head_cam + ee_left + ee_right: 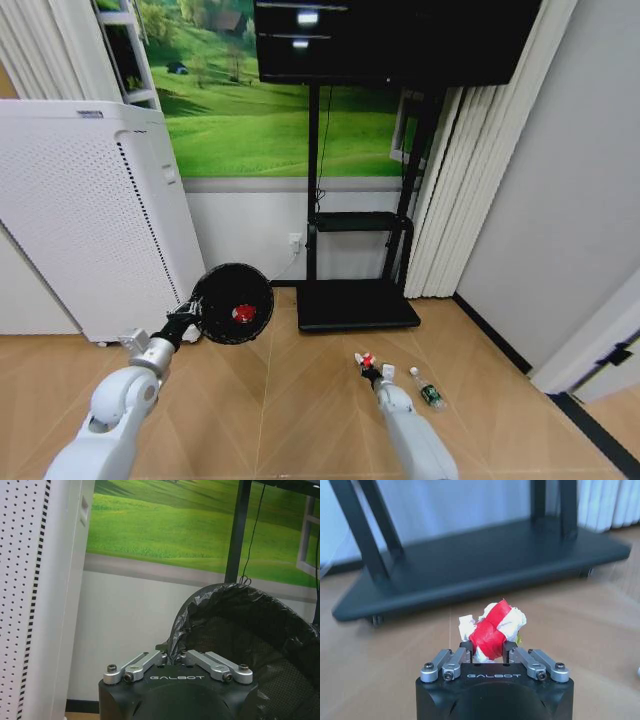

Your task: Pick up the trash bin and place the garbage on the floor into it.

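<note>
My left gripper (190,318) is shut on the rim of the black mesh trash bin (232,303). The bin is held off the floor and tipped so its mouth faces me, with one red-and-white piece of garbage (243,313) inside. In the left wrist view my left gripper (172,655) pinches the bin (250,645) at its bag-lined rim. My right gripper (368,370) is low over the floor, shut on a crumpled red-and-white wrapper (492,627). A small clear bottle with a green label (428,390) lies on the floor just right of it.
A tall white perforated appliance (90,230) stands at the left, close behind the bin. The black TV stand's base (355,305) lies on the floor straight ahead of the right gripper. Curtains (450,190) and a grey wall close off the right side.
</note>
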